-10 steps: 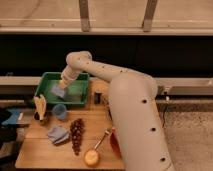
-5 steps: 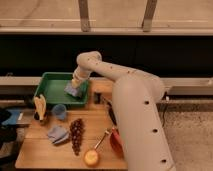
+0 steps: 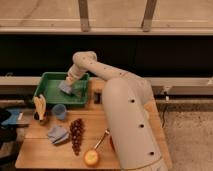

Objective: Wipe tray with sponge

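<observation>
At the desk's back-left corner the gripper (image 3: 70, 83) clasps the sponge (image 3: 65, 88) on the green tray (image 3: 49, 97) floor; wiping looks underway, unfinished.

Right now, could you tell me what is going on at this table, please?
The robot's arm reaches into the green tray at the table's back left. Its gripper is low over the tray's right half, with the blue-grey sponge at its tip on the tray floor, apparently mid-wipe. The grapes, cup and cloth lie outside the tray.
</observation>
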`<state>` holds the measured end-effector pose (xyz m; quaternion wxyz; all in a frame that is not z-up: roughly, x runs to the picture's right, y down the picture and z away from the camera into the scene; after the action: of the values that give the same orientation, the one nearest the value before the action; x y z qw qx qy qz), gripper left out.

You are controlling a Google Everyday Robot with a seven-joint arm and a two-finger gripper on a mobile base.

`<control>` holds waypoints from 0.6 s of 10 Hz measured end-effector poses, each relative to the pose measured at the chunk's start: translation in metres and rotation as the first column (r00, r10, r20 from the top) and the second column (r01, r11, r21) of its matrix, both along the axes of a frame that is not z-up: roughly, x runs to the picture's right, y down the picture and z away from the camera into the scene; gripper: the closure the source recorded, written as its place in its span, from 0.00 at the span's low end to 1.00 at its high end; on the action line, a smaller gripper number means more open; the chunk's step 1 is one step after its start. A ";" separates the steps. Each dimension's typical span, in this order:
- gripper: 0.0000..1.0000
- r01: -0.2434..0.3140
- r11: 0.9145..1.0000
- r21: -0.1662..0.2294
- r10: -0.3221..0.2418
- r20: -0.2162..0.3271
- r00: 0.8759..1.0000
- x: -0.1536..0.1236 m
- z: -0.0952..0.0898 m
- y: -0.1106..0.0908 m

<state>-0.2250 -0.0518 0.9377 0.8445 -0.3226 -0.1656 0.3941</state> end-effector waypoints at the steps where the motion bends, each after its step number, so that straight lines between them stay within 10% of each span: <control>1: 1.00 0.006 1.000 0.003 -0.006 0.030 1.000 -0.008 -0.008 0.004; 6: 1.00 0.082 0.996 -0.040 -0.077 0.115 0.990 -0.029 -0.051 0.046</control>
<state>-0.2544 -0.0057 0.8864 0.8413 -0.3697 -0.1914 0.3450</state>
